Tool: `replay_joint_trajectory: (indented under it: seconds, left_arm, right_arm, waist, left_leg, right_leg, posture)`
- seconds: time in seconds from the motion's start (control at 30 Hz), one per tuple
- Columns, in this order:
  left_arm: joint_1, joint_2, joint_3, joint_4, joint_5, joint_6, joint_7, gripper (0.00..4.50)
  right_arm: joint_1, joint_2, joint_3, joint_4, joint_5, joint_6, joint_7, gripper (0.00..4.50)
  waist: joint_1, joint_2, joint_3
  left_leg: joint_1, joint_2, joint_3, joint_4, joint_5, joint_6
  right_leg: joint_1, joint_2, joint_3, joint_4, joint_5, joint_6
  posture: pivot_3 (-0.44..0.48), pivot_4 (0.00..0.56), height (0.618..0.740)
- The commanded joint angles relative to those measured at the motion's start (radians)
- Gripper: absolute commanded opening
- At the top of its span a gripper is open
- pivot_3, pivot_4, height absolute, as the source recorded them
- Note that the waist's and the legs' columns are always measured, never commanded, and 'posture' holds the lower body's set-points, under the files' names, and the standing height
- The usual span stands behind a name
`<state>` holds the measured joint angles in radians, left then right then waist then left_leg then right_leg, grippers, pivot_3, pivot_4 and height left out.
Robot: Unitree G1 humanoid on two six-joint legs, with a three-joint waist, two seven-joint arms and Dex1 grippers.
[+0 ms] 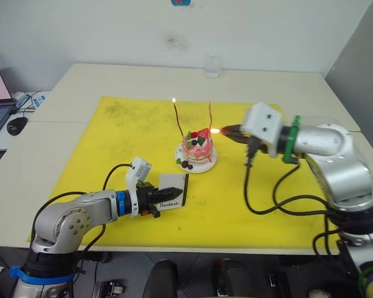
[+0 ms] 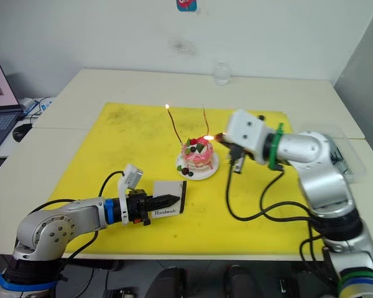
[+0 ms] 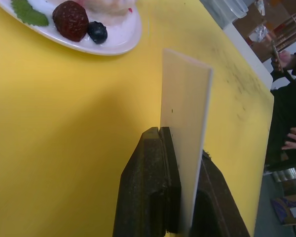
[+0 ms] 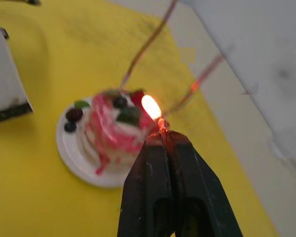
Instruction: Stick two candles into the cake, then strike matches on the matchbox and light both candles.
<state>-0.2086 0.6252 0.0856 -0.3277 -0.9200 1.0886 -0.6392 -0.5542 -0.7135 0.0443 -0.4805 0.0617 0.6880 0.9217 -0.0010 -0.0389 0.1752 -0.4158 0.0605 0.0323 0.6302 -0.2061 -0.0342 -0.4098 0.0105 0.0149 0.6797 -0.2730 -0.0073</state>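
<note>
Matchbox [image 1: 171, 190] reads "Handmade", flat white card, stood on edge on the yellow mat [image 1: 112, 136], pinched by left gripper [image 1: 156, 208]. Right gripper [image 1: 227, 131] clamps a burning match [image 4: 160, 123] beside the pink cake [image 1: 198, 148]. Two thin wavy candles [image 1: 178, 121] stand in it, left one lit. Mat's far half open.

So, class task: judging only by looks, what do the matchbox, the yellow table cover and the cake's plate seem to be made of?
Matchbox: likely matte white card, since its panel looks thin, flat and printed.
Yellow cover: probably a thin plastic or rubbery sheet; it lies flat, has a dull sheen and carries dark scuffs.
Plate: glossy white, smooth rim; ceramic or plastic, the look leaves it open.
</note>
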Motion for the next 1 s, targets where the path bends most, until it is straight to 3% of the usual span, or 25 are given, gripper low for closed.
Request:
replay_joint_trajectory:
  seconds: [0.03,0.27,0.6,1.0]
  left_arm:
    - [-0.005,-0.017,0.001,-0.027,-0.012,-0.003,0.001,0.0]
    - [0.004,-0.047,-0.012,-0.029,-0.002,-0.01,0.011,0.0]
    - [0.017,-0.093,-0.017,-0.037,0.003,-0.015,0.035,0.0]
    - [0.009,-0.093,-0.019,-0.034,0.001,-0.012,0.034,0.0]
  right_arm:
    - [0.061,-0.059,-0.146,-0.026,0.012,0.084,-0.052,0.03]
    - [0.116,-0.058,-0.343,0.194,0.007,0.205,-0.232,0.03]
    - [0.016,-0.003,-0.427,0.47,0.026,0.249,-0.452,0.03]
    - [0.079,0.038,-0.463,0.389,0.063,0.266,-0.564,0.03]
  waist:
    - [-0.001,0.0,0.0]
    - [-0.001,0.0,0.0]
    - [0.0,0.001,0.0]
    - [0.0,0.002,0.0]
  left_leg:
    - [0.0,0.0,0.0,0.0,0.0,0.0]
    - [0.001,-0.001,0.0,0.001,0.0,0.0]
    - [0.0,-0.005,0.0,0.001,0.0,0.0]
    - [-0.001,-0.013,-0.001,0.001,0.0,0.001]
  right_leg:
    - [0.0,0.0,0.0,0.0,0.0,0.0]
    - [0.001,0.0,0.001,0.001,0.0,0.001]
    - [0.001,0.001,0.002,0.0,0.0,0.001]
    - [0.002,-0.003,0.002,0.0,0.0,0.005]
  posture:
    - [0.0,0.15,0.74]
    - [0.0,0.15,0.74]
    - [0.0,0.15,0.74]
    - [0.0,0.15,0.74]
